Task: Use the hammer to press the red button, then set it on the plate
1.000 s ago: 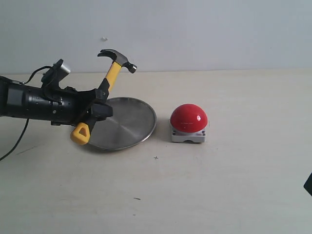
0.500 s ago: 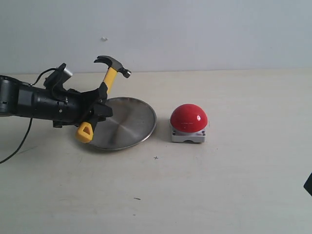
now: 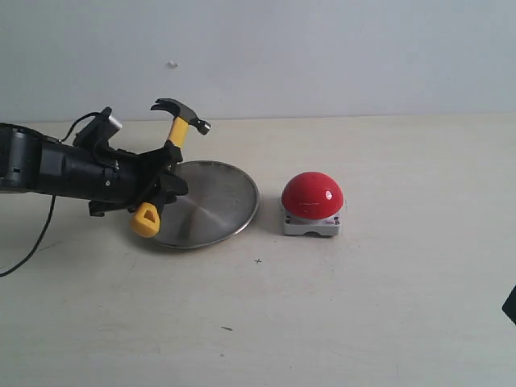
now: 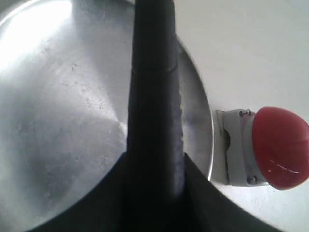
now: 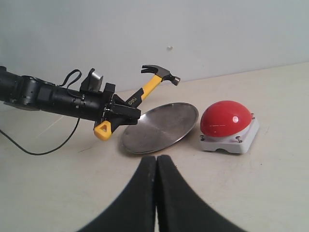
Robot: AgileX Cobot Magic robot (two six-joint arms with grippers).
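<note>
Where the hammer is: the small claw hammer [image 3: 178, 133] with a dark metal head and a yellow-and-black handle is held at its black grip by the left gripper [image 3: 165, 179], at the left rim of the plate.
Hammer tilt: steep, with the head up and leaning towards the far wall and the yellow looped tip low by the plate's near-left rim. Whether the tip touches the rim, I cannot tell.
Left gripper: clamped on the handle, its black arm reaching in from the left.
Plate: the round shallow silver metal dish [image 3: 214, 201] lies flat with nothing resting in it.
Red button: the glossy red dome on a squat grey-white square base [image 3: 312, 195] stands just right of the plate, apart from the hammer.
Right gripper: the right gripper [image 5: 156, 162] has its dark fingers pressed together on nothing, well back from the button.
Table: the pale tabletop [image 3: 387, 306] carries the plate and the button.
</note>
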